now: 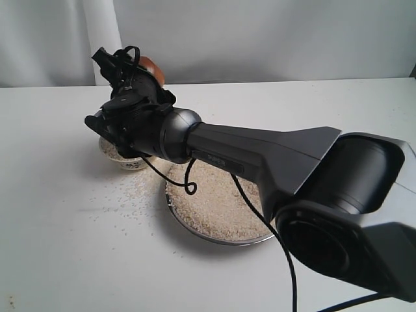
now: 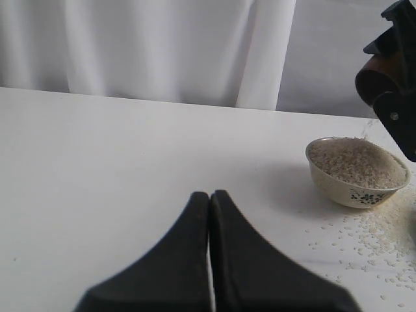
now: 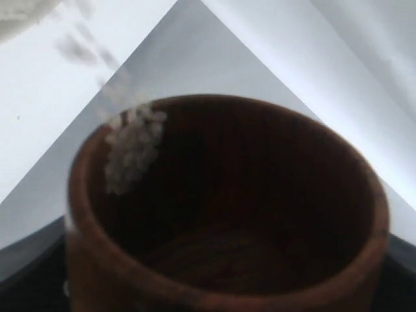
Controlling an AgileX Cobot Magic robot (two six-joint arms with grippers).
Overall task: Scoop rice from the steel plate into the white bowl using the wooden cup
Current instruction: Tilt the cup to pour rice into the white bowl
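Right wrist view showed the wooden cup, clamped in the right gripper, tipping its last rice into the nearly full white bowl; plenty lay on the steel plate

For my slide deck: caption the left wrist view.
The wooden cup pours rice into the white bowl; spilled grains lie alongside.

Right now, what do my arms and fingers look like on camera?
The right arm is dark grey with smooth rounded housings, a lighter grey wrist joint and a thin black cable running loose along it. The left fingers are matte black wedges tapering to the tips.
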